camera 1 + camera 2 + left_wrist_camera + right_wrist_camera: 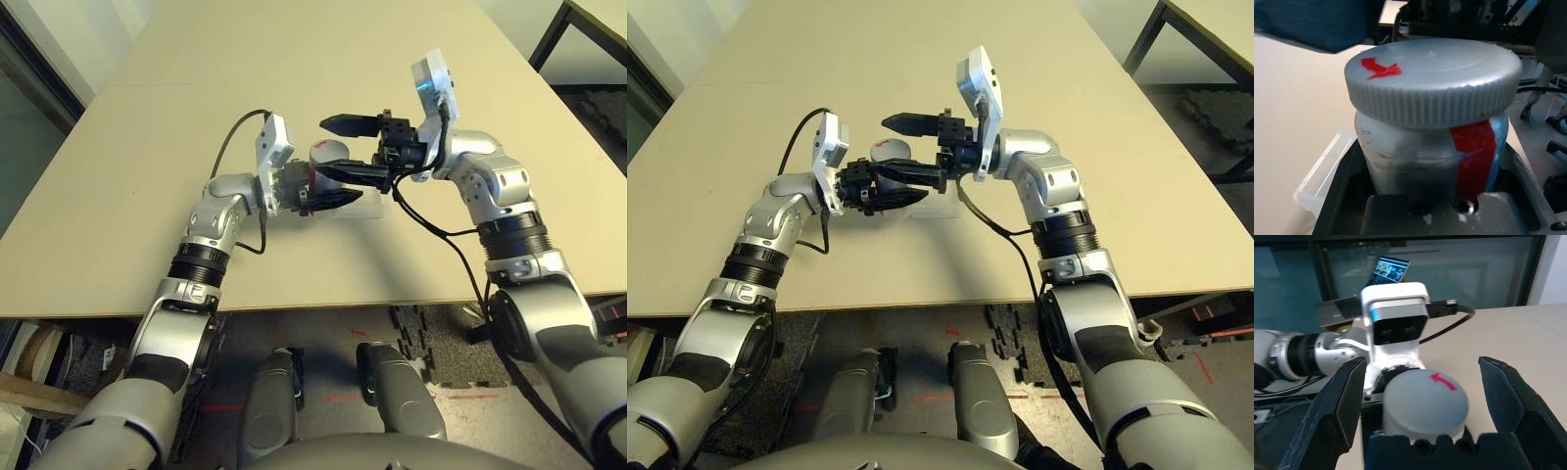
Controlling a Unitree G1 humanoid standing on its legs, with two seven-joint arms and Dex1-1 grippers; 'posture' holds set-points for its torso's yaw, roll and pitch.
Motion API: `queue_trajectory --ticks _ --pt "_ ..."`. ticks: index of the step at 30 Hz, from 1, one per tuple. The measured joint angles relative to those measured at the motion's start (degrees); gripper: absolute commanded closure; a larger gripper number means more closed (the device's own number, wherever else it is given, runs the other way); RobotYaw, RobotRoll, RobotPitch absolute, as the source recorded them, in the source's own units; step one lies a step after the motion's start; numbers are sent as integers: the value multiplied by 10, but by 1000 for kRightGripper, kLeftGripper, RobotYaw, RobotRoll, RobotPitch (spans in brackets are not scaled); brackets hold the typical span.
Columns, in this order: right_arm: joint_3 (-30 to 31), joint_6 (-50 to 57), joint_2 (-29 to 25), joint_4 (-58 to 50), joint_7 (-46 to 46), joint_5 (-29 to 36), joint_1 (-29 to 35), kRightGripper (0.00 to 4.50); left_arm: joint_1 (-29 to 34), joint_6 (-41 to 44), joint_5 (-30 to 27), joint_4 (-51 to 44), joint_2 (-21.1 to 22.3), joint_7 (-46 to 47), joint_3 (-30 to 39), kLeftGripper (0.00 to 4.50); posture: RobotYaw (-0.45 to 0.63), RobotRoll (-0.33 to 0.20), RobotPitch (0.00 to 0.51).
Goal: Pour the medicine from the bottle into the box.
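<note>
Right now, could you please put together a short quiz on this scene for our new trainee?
1. True or false: the cap is on the bottle.
2. Which tool grips the bottle? A) left tool B) right tool
3. Fill in: the right tool's fingers stand open on either side of the ____.

Key
1. True: the grey cap sits on the bottle.
2. A: the left tool holds its body, with the clear box beside it.
3. cap

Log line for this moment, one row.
left gripper: shut on bottle | right gripper: open, straddling cap | cap on | box beside bottle
</note>
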Motion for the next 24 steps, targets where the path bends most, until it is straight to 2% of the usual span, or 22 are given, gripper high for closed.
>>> queue_trajectory --ticks 12,16,24 --pt "2 -45 14 50 -6 -28 -18 0 8 11 0 -14 2 10 1 1653 -189 0 128" --pt "2 -45 1 50 -1 -27 -18 0 8 13 0 -14 2 15 1 1653 -195 0 130" --pt "-6 -36 -60 36 19 -12 -11 0 8 15 0 -12 1 17 -1 1653 -204 0 131"
